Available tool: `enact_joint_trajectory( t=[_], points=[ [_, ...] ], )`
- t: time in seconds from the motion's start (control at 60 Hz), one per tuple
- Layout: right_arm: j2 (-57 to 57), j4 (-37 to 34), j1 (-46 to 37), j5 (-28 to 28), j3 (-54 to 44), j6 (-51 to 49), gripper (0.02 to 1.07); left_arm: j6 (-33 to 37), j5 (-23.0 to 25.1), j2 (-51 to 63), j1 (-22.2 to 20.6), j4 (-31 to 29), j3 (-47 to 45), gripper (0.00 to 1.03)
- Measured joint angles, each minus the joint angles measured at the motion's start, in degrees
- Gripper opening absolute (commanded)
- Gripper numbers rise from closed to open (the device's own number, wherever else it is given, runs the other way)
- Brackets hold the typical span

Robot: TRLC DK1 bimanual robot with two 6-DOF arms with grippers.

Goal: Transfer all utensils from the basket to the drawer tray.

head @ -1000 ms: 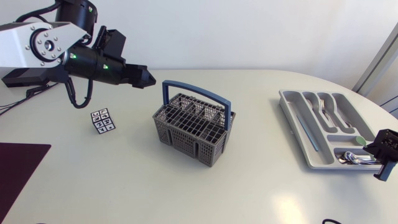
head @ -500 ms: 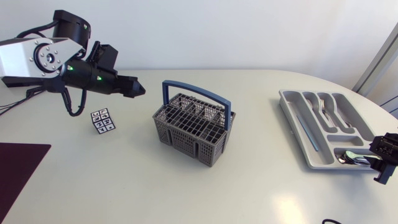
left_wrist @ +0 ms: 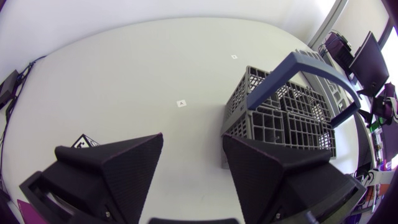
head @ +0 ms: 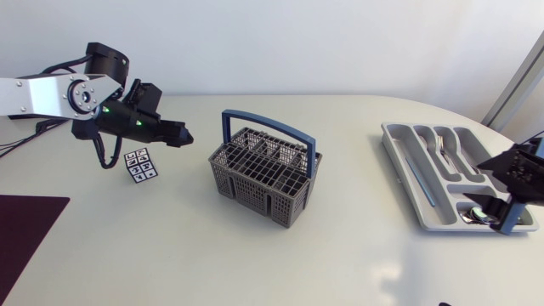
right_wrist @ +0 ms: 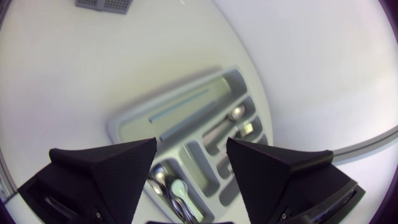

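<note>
The grey basket (head: 265, 174) with a blue handle stands mid-table; I see no utensil sticking out of it. At the right lies the grey drawer tray (head: 422, 183), holding forks (head: 442, 144) and spoons (head: 476, 212). My right gripper (head: 493, 197) hangs open over the tray's near end. In the right wrist view its fingers (right_wrist: 189, 149) stand apart above the tray (right_wrist: 180, 115), with the spoons (right_wrist: 171, 186) below them. My left gripper (head: 174, 134) is open and empty, left of the basket. From the left wrist, the basket (left_wrist: 286, 118) lies ahead of that gripper (left_wrist: 193, 140).
A small patterned marker cube (head: 140, 165) sits under my left arm, also beside my left gripper as the cube (left_wrist: 84, 142). A dark purple mat (head: 25, 229) covers the table's front left corner. A green piece (head: 490, 191) lies in the tray.
My right gripper has opened and risen from the tray's near compartment, where the spoons now lie. My left arm has drawn back leftward, away from the basket.
</note>
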Motion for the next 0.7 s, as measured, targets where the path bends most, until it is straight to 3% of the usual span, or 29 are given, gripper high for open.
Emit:
enact_joint_trajectory(
  t=[0.217,0.3,0.5,0.617,0.7],
  points=[
    [-4.8,-1.7,23.3,5.1,-2.3,16.4,0.84,0.0,0.4,4.3,-1.9,0.7,0.0,0.55],
    [-4.6,-0.7,31.4,7.1,-2.3,22.5,0.70,0.0,0.9,4.9,-3.3,0.7,0.0,0.53],
    [0.8,4.5,43.5,9.0,-1.9,33.1,0.29,0.3,4.1,7.1,-4.6,1.5,0.0,0.24],
    [6.5,7.3,47.3,9.1,-0.8,37.0,0.13,0.5,5.2,8.3,-5.1,1.5,0.1,0.19],
    [9.8,9.3,50.4,9.1,0.3,39.3,0.12,1.2,5.9,8.4,-5.6,1.5,0.2,0.19]
  ],
)
